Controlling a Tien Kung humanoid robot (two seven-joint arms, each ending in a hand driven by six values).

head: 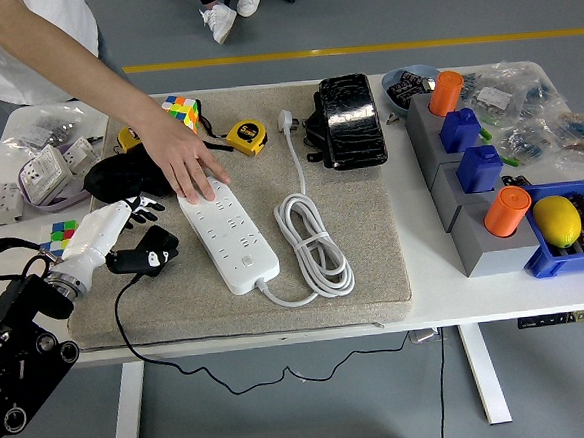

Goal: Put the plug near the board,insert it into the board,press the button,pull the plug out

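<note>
Your left hand (122, 223), fingers spreading, is letting go of the black plug (144, 259) lying left of the power strip (229, 234); the person's hand (183, 162) steadies the strip's far end for insertion.

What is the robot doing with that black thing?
The robot's left hand is by a black plug lying on the grey mat, just left of the white power strip. Its fingers are opening to let go of the plug. The plug is not in a socket yet. A person's hand presses on the strip's far end, holding it down.
</note>
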